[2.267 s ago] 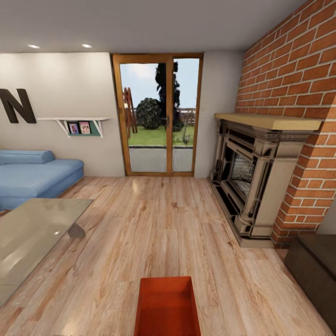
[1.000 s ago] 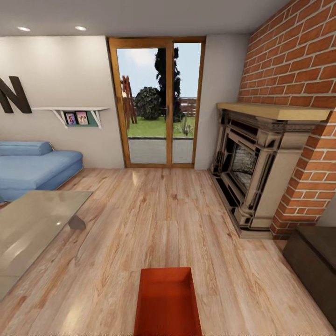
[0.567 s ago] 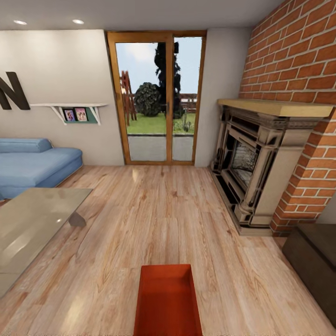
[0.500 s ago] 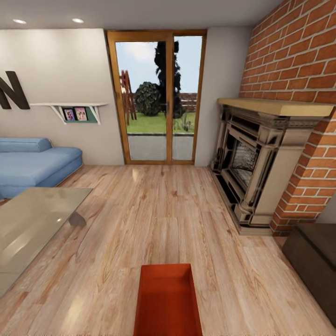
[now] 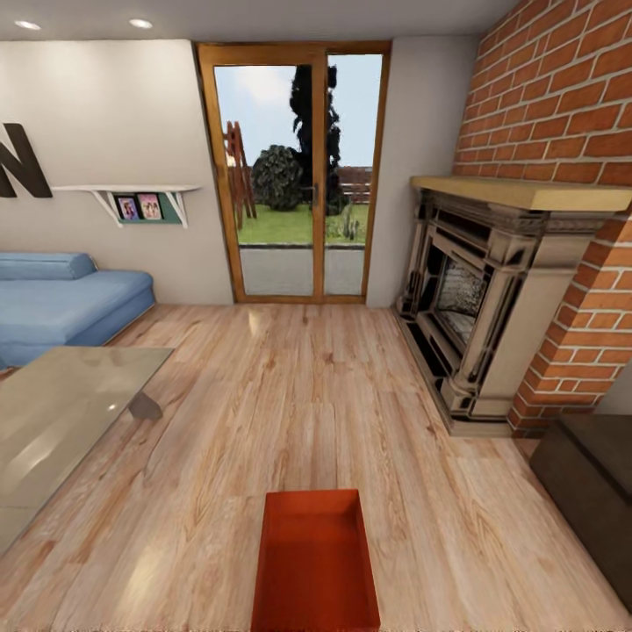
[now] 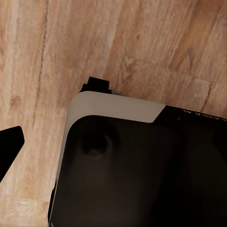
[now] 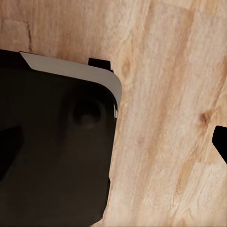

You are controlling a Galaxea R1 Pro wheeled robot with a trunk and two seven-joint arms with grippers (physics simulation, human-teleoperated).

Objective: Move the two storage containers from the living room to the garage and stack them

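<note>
One orange-red storage container lies lidless and empty on the light wood-plank floor of the living room, at the near centre of the head view, its near end cut off by the picture's edge. The second container and the garage are out of view. In the left wrist view my left gripper hangs over my dark base, one black fingertip at the picture's edge. My right gripper likewise hangs open over the base and the planks, with a fingertip at the edge. Neither holds anything.
A glass table stands at the near left, with a blue sofa behind it. Wood-framed glass doors close the far wall. A brick fireplace lines the right side, with a dark low box at the near right.
The whole head view has shifted: the doors and fireplace loom slightly larger and the container sits a little higher in the picture. The camera moved; nothing in the room moved.
</note>
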